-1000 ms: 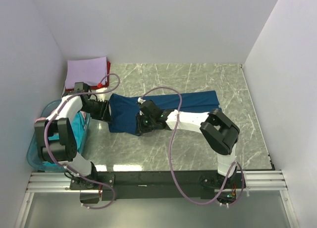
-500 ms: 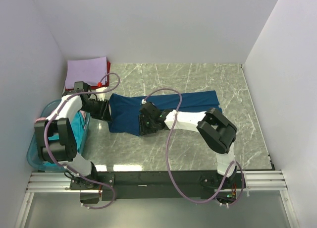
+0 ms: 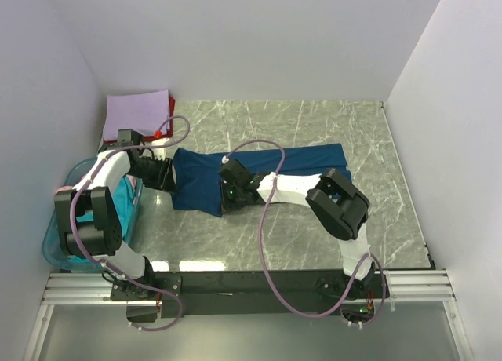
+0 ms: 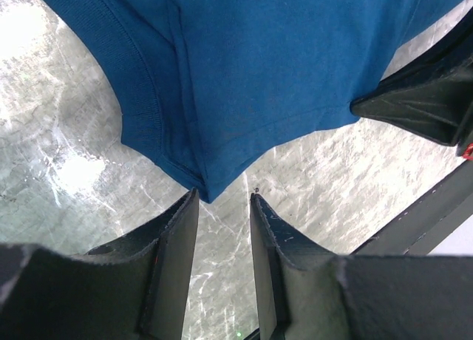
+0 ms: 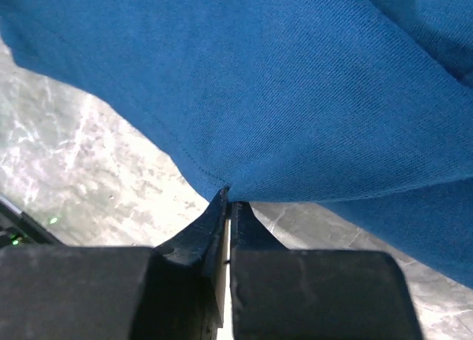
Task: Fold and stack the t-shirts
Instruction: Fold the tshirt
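A dark blue t-shirt (image 3: 306, 161) lies spread across the middle of the marble table. My right gripper (image 3: 225, 195) is at the shirt's near-left edge and is shut on a pinch of its hem (image 5: 228, 194). The cloth (image 5: 295, 81) fills the view above the pinch. My left gripper (image 3: 169, 175) is at the shirt's left end, open. A corner of the shirt (image 4: 209, 194) lies just at its fingertips (image 4: 191, 201), not pinched. A folded lavender t-shirt (image 3: 138, 110) lies at the back left on a red one (image 3: 170, 110).
A translucent blue basket (image 3: 69, 176) stands at the left table edge, with teal cloth (image 3: 131, 198) in it. White walls close in the back and both sides. The right gripper's black body (image 4: 425, 103) shows close by in the left wrist view.
My right gripper has come down slightly and closed on the shirt's hem, and its elbow has swung left. The left arm has not moved.
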Available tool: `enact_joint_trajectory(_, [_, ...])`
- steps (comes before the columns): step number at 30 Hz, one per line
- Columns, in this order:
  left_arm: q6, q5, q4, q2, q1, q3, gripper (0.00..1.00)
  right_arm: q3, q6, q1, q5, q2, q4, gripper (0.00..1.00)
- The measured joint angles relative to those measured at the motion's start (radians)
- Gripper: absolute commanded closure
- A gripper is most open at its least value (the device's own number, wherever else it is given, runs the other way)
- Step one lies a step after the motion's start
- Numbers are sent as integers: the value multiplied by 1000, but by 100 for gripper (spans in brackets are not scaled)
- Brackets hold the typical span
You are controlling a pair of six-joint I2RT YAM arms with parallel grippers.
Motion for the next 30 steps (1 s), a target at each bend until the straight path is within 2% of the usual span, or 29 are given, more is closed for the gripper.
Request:
enact_joint_trajectory(5, [5,0,-3,0,-7,0,61,0,-2,-38,-56,-24,1,100])
enact_joint_trajectory(12, [1,4,2,19,-17,26,57,40,4,-158,-163,-51,45,100])
enact_joint_trajectory(18, [-23,20,20,60,-37,61,49,72,51,-232,-265,2,123,100])
enact_joint_trajectory(30, [-83,31,35,131,-69,83,42,62,82,-248,-327,44,156,100])
